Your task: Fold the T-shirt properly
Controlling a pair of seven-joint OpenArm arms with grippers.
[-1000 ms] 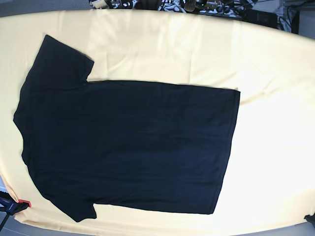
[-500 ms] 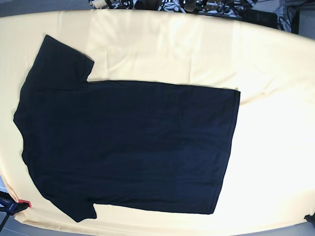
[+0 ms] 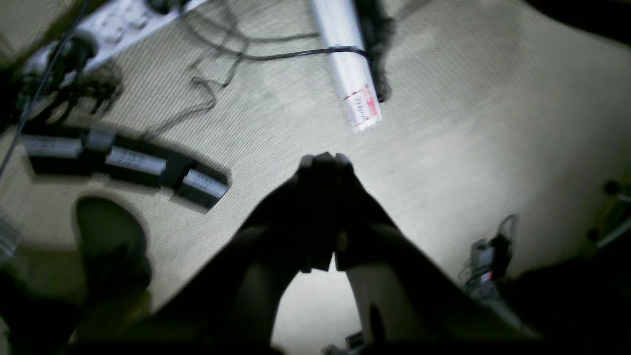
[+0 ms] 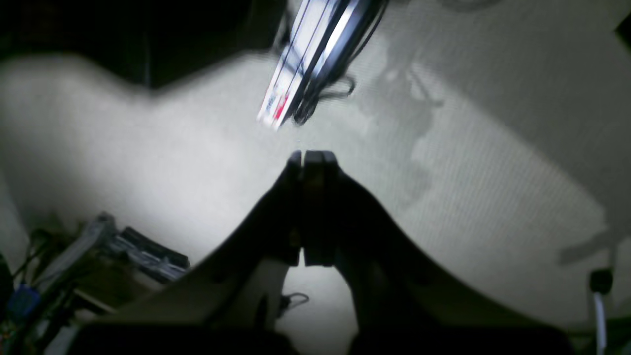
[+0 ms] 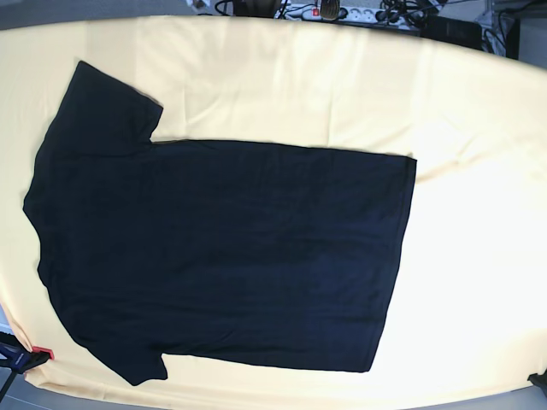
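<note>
T-shirt (image 5: pixel 222 256) lies flat, plain side up, on the pale yellow cloth (image 5: pixel 461 128) covering the tabletop; collar end toward base-view left, hem toward the right, both sleeves spread. No fold made yet, so I judge this the very start.

Neither arm shows in the base view. Left gripper (image 3: pixel 323 160): fingers pressed together, holding nothing, over carpeted floor with cables. Right gripper (image 4: pixel 310 155): fingers likewise clenched and empty, also over floor.

Next move, as I judge it: bring both arms over the tabletop, spread the fingers, and pinch a long edge of the shirt, probably at a sleeve and the hem.
</note>
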